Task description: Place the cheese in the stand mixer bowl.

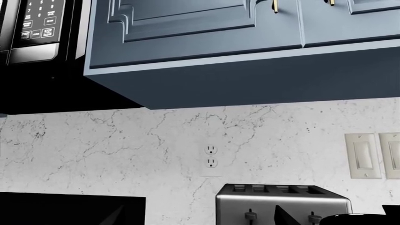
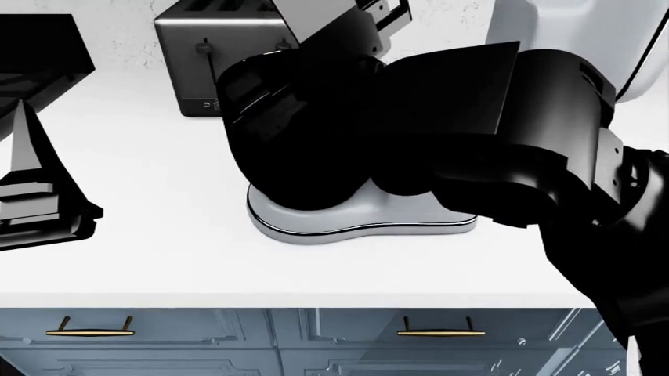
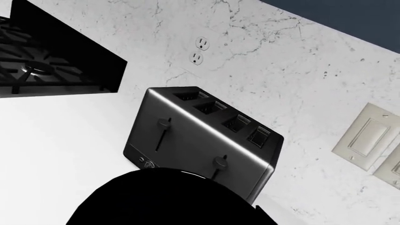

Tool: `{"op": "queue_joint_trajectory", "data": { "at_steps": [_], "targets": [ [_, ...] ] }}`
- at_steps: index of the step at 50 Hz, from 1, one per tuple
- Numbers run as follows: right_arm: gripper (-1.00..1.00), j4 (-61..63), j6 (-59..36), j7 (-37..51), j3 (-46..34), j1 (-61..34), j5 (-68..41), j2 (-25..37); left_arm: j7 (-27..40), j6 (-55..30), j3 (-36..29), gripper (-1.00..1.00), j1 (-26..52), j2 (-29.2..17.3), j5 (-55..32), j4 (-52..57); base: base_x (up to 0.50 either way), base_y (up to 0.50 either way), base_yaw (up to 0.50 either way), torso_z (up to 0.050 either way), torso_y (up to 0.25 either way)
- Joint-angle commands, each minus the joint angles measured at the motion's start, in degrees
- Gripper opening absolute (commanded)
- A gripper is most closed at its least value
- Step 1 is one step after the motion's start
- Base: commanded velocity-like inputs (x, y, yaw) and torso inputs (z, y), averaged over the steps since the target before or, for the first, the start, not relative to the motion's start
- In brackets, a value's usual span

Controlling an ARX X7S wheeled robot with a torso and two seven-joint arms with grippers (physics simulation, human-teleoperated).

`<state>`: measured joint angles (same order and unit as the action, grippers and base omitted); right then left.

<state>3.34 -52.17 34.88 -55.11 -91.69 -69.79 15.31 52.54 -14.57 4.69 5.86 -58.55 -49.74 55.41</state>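
Seemingly we were at the drop: right arm (image 2: 544, 157) reached over the stand mixer bowl (image 2: 303, 149). Cheese not visible in any view, and only the left claw showed clearly, its tips apart, so we could not tell spread or pinching on the right. Next move called for release inside the rim. White counter (image 2: 157, 235), toaster (image 3: 200, 136) behind, marble backsplash (image 1: 125, 145), blue cabinets (image 1: 206, 42).

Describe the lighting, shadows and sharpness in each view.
Head view: flat bright white counter, faint shadows; the black arm and stand mixer bowl merge into one featureless dark mass. Left wrist view: sharp; cabinet underside is shaded. Right wrist view: crisp, tilted; soft sheen on the toaster, black shape below it shows no detail.
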Motion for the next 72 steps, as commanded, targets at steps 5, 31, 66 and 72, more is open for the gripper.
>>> {"op": "queue_joint_trajectory", "data": {
  "at_steps": [5, 31, 66, 72],
  "targets": [
    [1.0, -0.07, -0.71, -1.74, -0.07, 1.04, 1.22, -0.93, -0.92, 0.33, 1.54, 1.0, -0.02, 0.64, 0.71, -0.02, 0.0, 0.0, 0.0, 0.0, 0.0],
    [1.0, 29.25, -0.71, 14.61, 13.18, 2.4, -19.98, 12.43, -0.53, 0.8, 0.81, 1.0, -0.2, 0.36, 1.02, 0.11, 0.0, 0.0, 0.0, 0.0, 0.0],
    [1.0, 50.1, 14.15, 33.78, 51.54, -20.14, -64.35, 63.23, 1.31, 0.7, 1.66, 1.0, 1.03, -1.98, -1.1, 1.23, 0.0, 0.0, 0.0, 0.0, 0.0],
    [1.0, 49.29, 13.94, 35.97, 69.39, -11.94, -64.2, 61.75, 1.39, 0.81, 1.46, 1.0, 1.01, -2.0, -0.97, 1.38, 0.0, 0.0, 0.0, 0.0, 0.0]
  ]
}}
